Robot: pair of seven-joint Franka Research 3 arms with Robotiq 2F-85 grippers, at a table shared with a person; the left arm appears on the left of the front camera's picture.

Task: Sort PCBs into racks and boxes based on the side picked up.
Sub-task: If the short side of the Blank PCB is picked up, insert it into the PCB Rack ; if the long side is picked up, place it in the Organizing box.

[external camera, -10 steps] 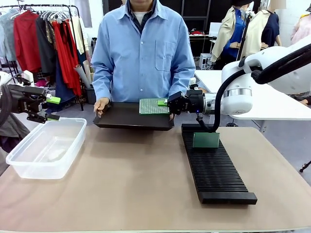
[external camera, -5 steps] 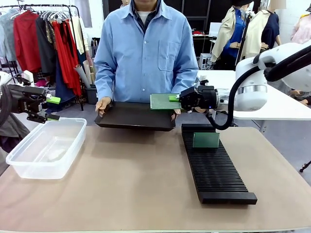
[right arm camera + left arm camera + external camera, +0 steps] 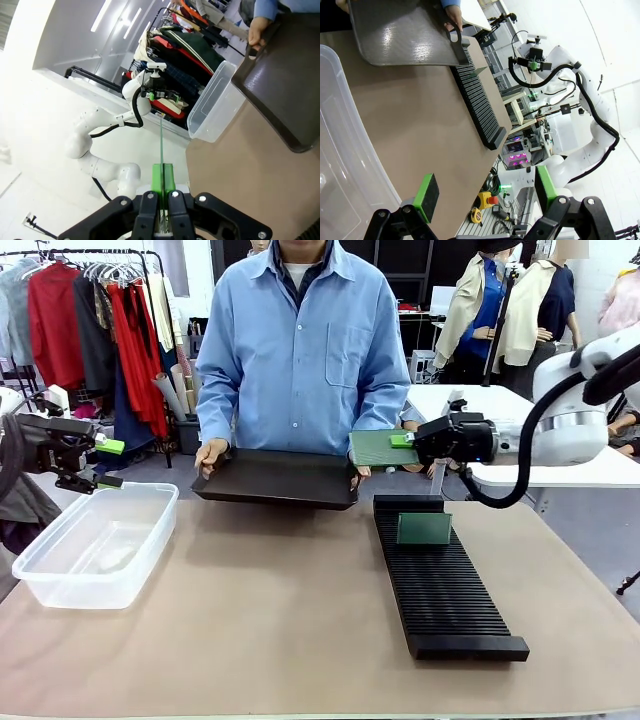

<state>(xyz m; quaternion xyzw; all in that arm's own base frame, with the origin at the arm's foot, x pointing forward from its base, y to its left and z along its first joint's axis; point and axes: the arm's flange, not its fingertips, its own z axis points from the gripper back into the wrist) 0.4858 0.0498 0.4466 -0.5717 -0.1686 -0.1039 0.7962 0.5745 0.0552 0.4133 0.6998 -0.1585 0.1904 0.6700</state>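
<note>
1. Table point(image 3: 250, 640): tan top, bare at the near edge.

2. Rack point(image 3: 440, 585): long, low, black and slotted. It lies right of centre, with one short end towards the camera and the other towards the person. In the left wrist view it shows as a dark ribbed bar point(image 3: 479, 102).

3. Standing PCB point(image 3: 424, 528): upright in a slot near the rack's far end, with its broad face to the camera.

4. Tub point(image 3: 95, 545): clear plastic, at the table's left, well apart from the rack. Its wall also shows in the left wrist view point(image 3: 340, 165) and the right wrist view point(image 3: 215, 105).

5. Left gripper point(image 3: 108, 463): in the air just beyond the tub's far left corner. Its green pads point(image 3: 427, 195) are spread wide with nothing between them.

6. Tray point(image 3: 275, 480): shallow, black and smooth, at the table's far edge. One of the person's hands point(image 3: 210, 455) grips its left end.

7. Right gripper point(image 3: 403, 441): level with the tray, just off its right end and above the rack's far end. Its pads are pressed together on a board.

8. Held PCB point(image 3: 380, 448): clamped by one edge and tilted in the air, pointing towards the tray. The right wrist view shows it edge-on as a thin green line point(image 3: 161, 135).

9. Person point(image 3: 300, 350): in a blue shirt, standing behind the tray.
</note>
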